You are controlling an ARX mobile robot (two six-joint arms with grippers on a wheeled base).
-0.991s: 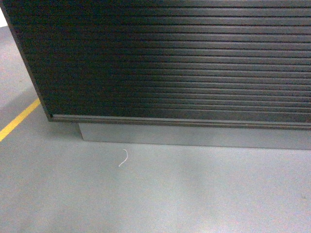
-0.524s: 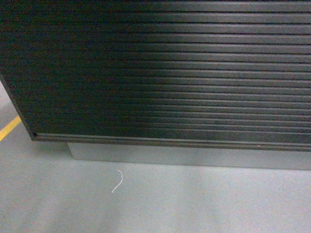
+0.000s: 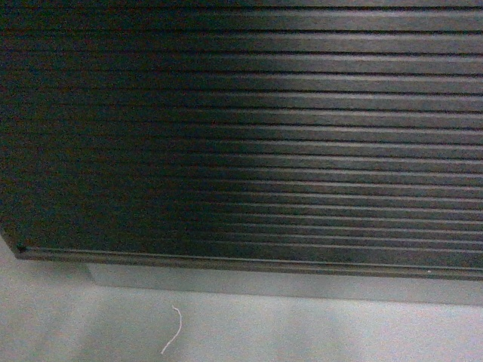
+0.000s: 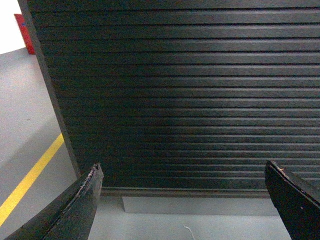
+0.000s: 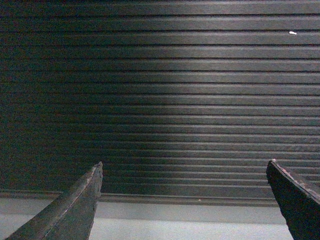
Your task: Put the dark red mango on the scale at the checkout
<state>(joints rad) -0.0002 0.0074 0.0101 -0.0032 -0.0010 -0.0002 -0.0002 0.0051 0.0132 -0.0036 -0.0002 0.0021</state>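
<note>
The checkout (image 3: 256,136) fills the head view as a dark ribbed, slatted front panel over a grey plinth (image 3: 287,285). The same slatted panel (image 4: 190,95) faces the left wrist view, and its ribbed front (image 5: 160,95) fills the right wrist view. My left gripper (image 4: 182,175) is open, with nothing between its dark fingers. My right gripper (image 5: 184,172) is open too and holds nothing. The dark red mango and the scale are out of view. Neither gripper shows in the head view.
Grey floor (image 3: 302,332) lies before the plinth, with a small white thread (image 3: 173,332) on it. A yellow floor line (image 4: 27,180) runs left of the counter's corner, and a red object (image 4: 24,32) stands far back left.
The counter has grown larger and slid down and left in the head view; its left corner is now at the frame edge, the yellow line has left the view, and the thread sits lower.
</note>
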